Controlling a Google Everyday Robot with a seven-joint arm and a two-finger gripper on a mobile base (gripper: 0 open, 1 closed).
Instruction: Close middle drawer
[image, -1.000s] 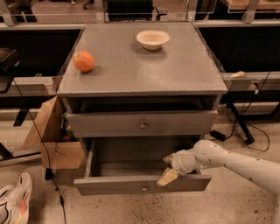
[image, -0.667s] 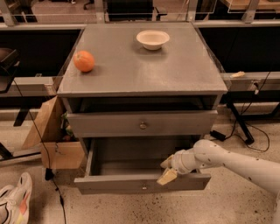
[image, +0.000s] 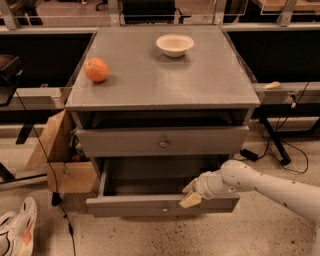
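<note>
Not much has changed in the last second. The pincer (image: 190, 199) has crept a touch left and now sits against the top edge of the middle drawer (image: 130, 206), just right of its knob (image: 164, 207). That drawer looks a little less far out than before, still pulled well clear under the taller drawer (image: 125, 142). There's no telling how wide the pincer is or whether it grips anything. Looks like the push has begun to bite, but most of the closing is still to do. The orange (image: 96, 69) and bowl (image: 174, 44) on the worktop (image: 165, 80) haven't budged.
</note>
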